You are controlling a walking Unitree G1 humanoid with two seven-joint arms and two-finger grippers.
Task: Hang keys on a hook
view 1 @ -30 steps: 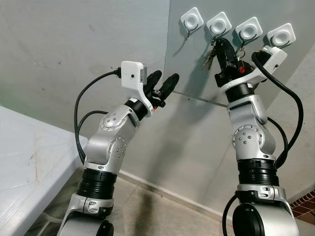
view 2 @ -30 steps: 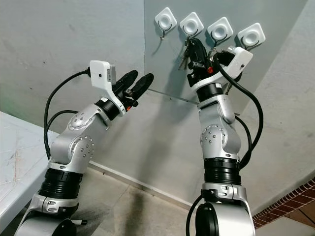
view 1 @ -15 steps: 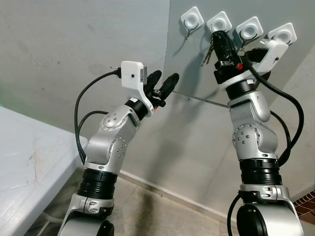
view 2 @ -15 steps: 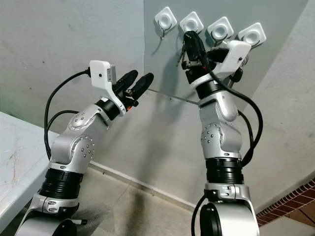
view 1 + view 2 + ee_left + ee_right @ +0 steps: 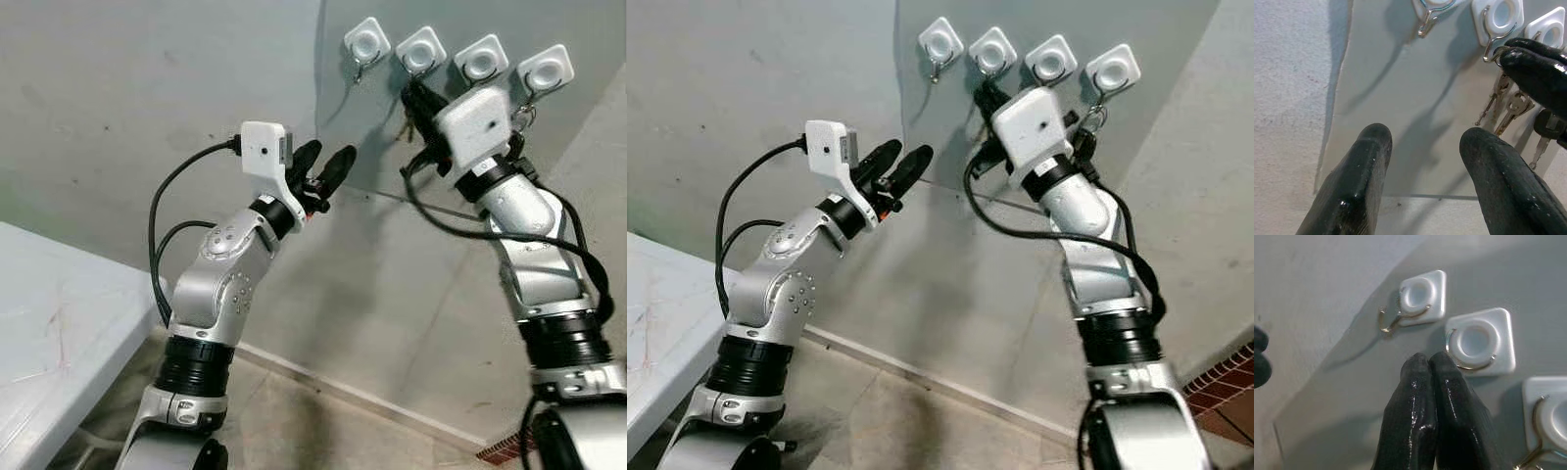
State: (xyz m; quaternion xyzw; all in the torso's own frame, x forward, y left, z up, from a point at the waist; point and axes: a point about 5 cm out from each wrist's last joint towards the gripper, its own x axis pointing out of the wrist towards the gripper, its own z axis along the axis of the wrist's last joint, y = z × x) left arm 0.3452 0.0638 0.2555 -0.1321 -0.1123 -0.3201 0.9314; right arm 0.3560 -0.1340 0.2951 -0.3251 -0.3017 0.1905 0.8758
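Four white square hooks sit in a row on a grey wall panel [image 5: 372,147]. My right gripper [image 5: 413,90] is raised against the second hook [image 5: 421,49], shut on the keys [image 5: 1512,108]. The keys dangle under its black fingers [image 5: 1535,68]. Their ring [image 5: 1492,55] touches that hook's wire tip; I cannot tell whether it is over it. In the right wrist view the pressed fingertips [image 5: 1420,363] lie just below the first hook [image 5: 1420,298] and second hook [image 5: 1479,340]. My left gripper [image 5: 331,153] is open, held up left of the panel and apart from it.
A white table [image 5: 59,323] stands at the lower left. The third hook [image 5: 480,57] and fourth hook [image 5: 545,69] lie to the right of the gripper. Tiled floor [image 5: 323,431] runs along the wall base, with red brick [image 5: 1227,390] at the lower right.
My right gripper is still up at the second hook with the keys, and its wrist has turned so the white camera box faces me. The left arm is still; the head view shifted slightly.
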